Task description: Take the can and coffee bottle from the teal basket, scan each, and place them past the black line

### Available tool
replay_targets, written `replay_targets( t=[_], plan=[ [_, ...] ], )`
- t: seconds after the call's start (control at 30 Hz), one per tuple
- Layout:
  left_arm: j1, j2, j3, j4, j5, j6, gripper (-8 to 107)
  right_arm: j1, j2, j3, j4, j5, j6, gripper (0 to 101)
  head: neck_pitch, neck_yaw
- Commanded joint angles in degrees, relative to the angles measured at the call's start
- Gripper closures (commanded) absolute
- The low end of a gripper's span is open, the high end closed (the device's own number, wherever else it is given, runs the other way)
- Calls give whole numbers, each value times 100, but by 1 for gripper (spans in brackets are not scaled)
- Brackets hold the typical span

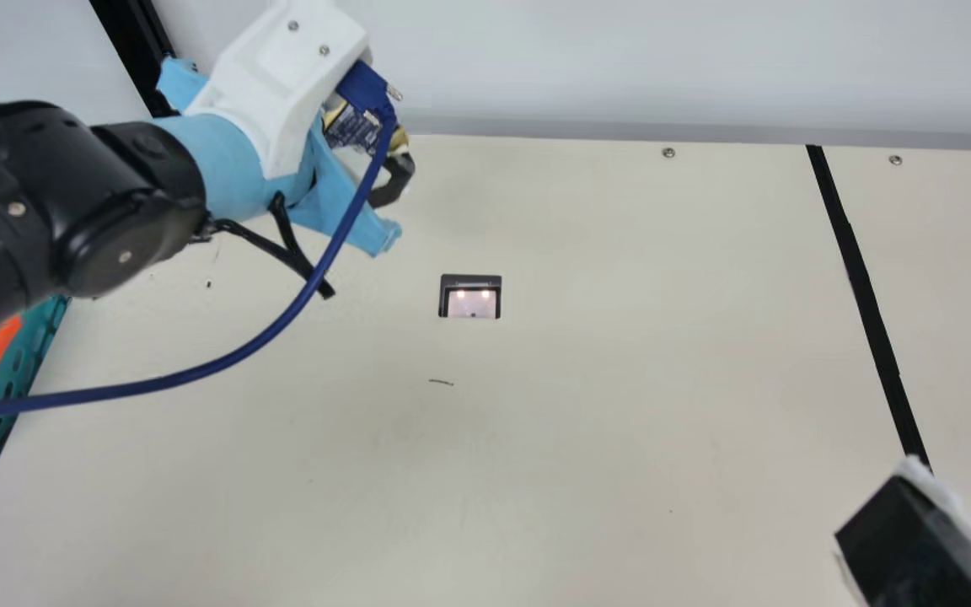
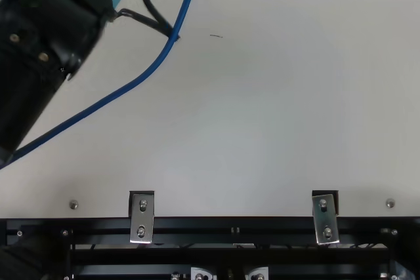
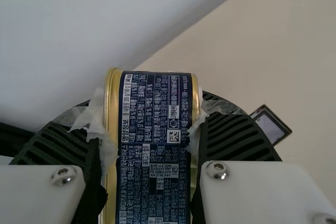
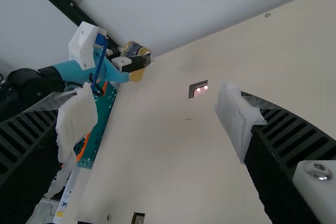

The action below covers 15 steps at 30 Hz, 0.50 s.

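The can (image 3: 155, 129) is metal; the table (image 1: 620, 405) looks smooth.

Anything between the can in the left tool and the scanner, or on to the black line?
Nothing visible stands between the can and the scanner, or from there straight across to the black line. The right tool, at the line's near end in the main view, might crowd a path swung that way.

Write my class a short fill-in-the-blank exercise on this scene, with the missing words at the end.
The can is in the ______ gripper.
The long curving cable is coloured ______.
The scanner lies ______ the basket and the black line.
The right gripper holds ______.

Missing words: left; blue; between; nothing
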Motion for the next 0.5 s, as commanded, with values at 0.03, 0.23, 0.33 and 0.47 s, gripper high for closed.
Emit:
replay_targets(
  t=[0.03,0.23,0.33,0.47],
  plan=[
    [158,18,-265,-1712,707,2282,89,0,0,0,0,0,0,0,-18,-57],
    [538,148,-470,-2937,1532,3779,89,0,0,0,0,0,0,0,-18,-57],
    [652,205,-405,-3384,1901,4316,89,0,0,0,0,0,0,0,-18,-57],
    [675,247,-169,-3778,2222,4809,89,0,0,0,0,0,0,0,-18,-57]
  ],
)
